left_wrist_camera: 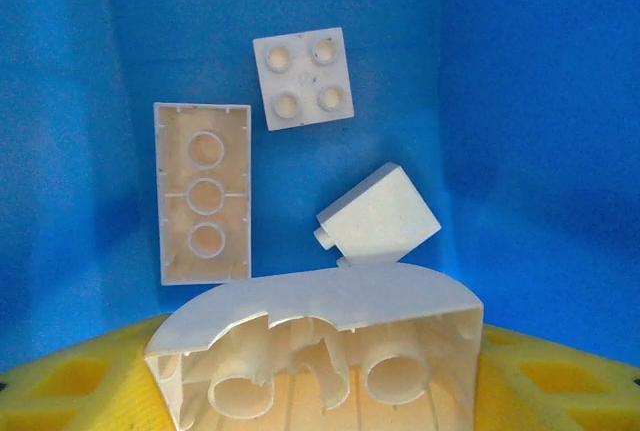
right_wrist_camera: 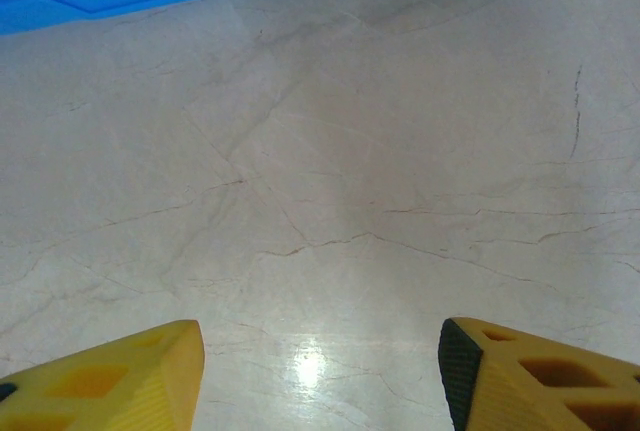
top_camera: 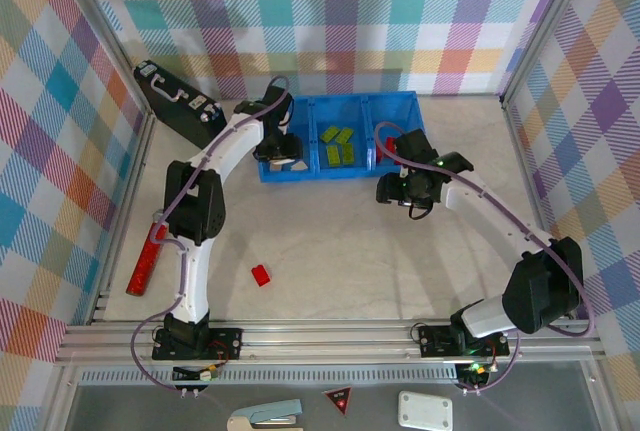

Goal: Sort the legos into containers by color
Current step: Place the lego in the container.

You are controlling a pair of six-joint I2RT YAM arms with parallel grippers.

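Plaid walls on three sides, pale marbled table (top_camera: 350, 251), blue bin (top_camera: 330, 175) toward the far side with three compartments in a row.

Left gripper (left_wrist_camera: 322, 371) is down inside the left compartment, jaws closed on the ends of a cream arched brick (left_wrist_camera: 330, 311). The brick's long axis runs straight across from finger to finger, hollow underside facing the wrist camera, curved back toward the bin floor. Three more cream legos lie loose below it: a long plate (left_wrist_camera: 203, 193) upside down, a square plate (left_wrist_camera: 303, 78) studs up, and a small sloped piece (left_wrist_camera: 380, 216) on its side. Likely step: let go, since the colour already matches.

Green legos (top_camera: 337, 146) sit in the middle compartment. A bit of red (top_camera: 389, 143) shows in the right one, partly hidden by the right arm.

Right gripper (right_wrist_camera: 320, 351) hovers over bare table just in front of the bin, jaws wide apart, empty.

One red lego (top_camera: 261, 274) is out on the table, well apart from the bin, toward the near edge. It lies near-left of the right jaws and almost straight back from the left ones, so the left arm looks nearer, though red goes to the right side. Its long axis seems roughly near-to-far, slightly tilted; too small to be sure.

A long red bar (top_camera: 146, 259) lies at the left table edge; cannot tell whether it is a brick.
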